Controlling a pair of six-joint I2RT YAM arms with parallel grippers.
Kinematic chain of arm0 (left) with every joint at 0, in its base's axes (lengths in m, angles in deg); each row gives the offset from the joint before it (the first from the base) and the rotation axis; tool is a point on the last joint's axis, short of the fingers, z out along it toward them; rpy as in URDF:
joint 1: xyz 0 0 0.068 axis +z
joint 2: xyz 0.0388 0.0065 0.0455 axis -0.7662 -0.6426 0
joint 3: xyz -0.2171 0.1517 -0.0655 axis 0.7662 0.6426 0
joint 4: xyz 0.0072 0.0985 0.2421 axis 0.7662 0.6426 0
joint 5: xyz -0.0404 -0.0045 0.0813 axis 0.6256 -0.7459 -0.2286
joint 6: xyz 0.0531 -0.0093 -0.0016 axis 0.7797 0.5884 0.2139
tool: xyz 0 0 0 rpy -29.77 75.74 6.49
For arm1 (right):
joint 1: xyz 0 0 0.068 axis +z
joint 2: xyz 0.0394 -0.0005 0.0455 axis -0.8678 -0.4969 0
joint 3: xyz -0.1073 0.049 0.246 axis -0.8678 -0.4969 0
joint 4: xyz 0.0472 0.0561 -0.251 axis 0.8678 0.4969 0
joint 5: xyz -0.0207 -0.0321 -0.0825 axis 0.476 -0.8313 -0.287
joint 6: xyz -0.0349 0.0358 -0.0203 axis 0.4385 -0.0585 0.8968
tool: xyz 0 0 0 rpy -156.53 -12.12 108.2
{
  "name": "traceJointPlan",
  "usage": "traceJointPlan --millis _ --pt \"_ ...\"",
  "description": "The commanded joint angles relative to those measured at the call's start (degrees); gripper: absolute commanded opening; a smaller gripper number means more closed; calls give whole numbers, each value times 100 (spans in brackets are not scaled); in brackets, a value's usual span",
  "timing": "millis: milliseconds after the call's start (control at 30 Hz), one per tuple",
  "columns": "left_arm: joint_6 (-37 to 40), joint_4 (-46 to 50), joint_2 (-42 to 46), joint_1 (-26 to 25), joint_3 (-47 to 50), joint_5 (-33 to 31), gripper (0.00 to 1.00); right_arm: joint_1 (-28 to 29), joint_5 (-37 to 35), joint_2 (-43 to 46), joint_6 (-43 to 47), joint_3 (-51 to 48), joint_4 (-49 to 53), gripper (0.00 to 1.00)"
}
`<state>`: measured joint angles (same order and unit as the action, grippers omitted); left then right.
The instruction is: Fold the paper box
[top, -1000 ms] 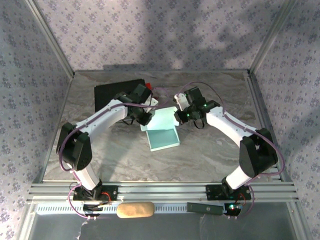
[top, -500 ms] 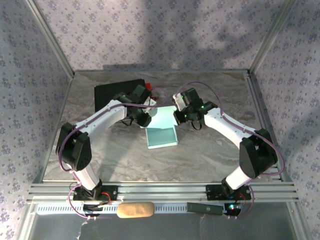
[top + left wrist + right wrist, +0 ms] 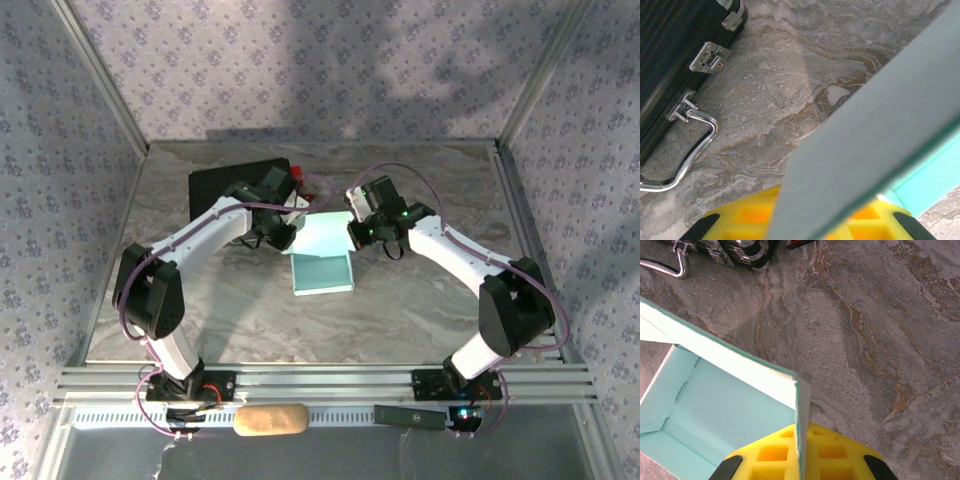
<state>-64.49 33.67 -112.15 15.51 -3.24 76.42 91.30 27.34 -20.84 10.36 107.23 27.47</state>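
Observation:
The pale light-blue paper box [image 3: 322, 262] stands half formed at the table's middle, its open tray part toward the arms and a flap raised at the back. My left gripper [image 3: 284, 233] is at its left back corner; in the left wrist view the box's card panel [image 3: 875, 125] runs between the yellow pads [image 3: 740, 220], still closing on it. My right gripper [image 3: 357, 232] is at the right back corner. There the box's side wall [image 3: 801, 410] stands edge-on, pinched between the yellow pads [image 3: 840, 455], with the box's turquoise inside [image 3: 725, 410] to the left.
A black case [image 3: 225, 190] with a red end [image 3: 298, 178] lies at the back left, close behind the left gripper; its metal latches and handle [image 3: 695, 145] are near. A tan oblong object [image 3: 270, 420] rests on the front rail. Frame posts and patterned walls surround the marble table [image 3: 420, 310].
The box has turned to sit squarer and shifted slightly left. The right gripper stayed in place with the wall; the left gripper drew back toward the black case.

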Motion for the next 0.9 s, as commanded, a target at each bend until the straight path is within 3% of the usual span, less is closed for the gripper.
traceJointPlan --millis 0,200,600,867 --pt "-139 -53 -92 -4 -189 97 18 80 -124 57 -199 135 167 0" --pt "-690 -111 -100 -91 -302 -119 0 290 -427 62 -768 137 12 0" --pt "-2269 -762 2 -276 -150 -573 0 742 -1528 262 -2629 -112 -725 0" --pt "-2485 -1111 -230 -264 -387 -627 0 945 -2030 129 -2856 -221 -1349 0"
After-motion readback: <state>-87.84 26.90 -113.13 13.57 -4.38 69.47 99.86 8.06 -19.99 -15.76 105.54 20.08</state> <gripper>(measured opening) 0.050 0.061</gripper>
